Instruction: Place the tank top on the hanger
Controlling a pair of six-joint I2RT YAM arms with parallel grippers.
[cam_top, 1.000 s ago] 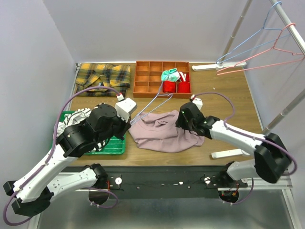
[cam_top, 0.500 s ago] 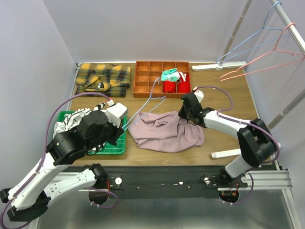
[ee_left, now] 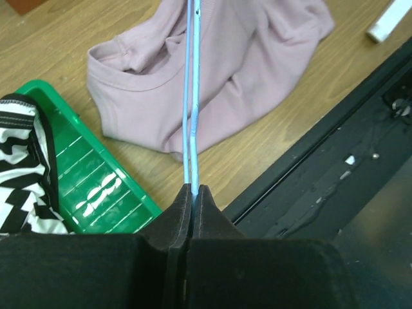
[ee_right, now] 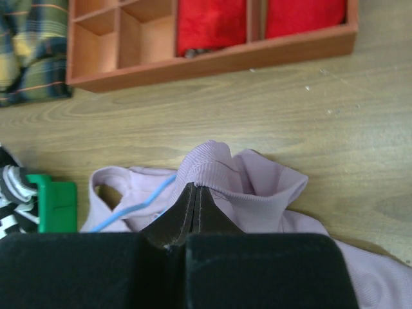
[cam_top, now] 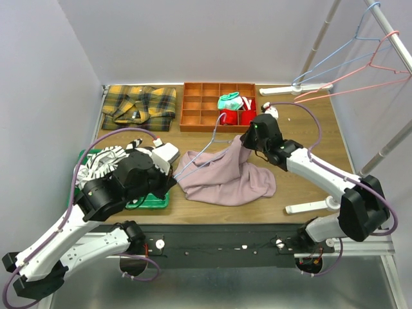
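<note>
Here the left end effector (ee_left: 194, 188) is clamped on one end of the light-blue hanger (ee_left: 190, 96), whose wire runs out above the pink tank top (ee_left: 257, 58). The right end effector (ee_right: 196, 187) is pinched together on a ribbed edge of the tank top, holding that fold raised off the desk (cam_top: 309, 158). The rest lies crumpled beside the green tray (ee_left: 103, 187).
</note>
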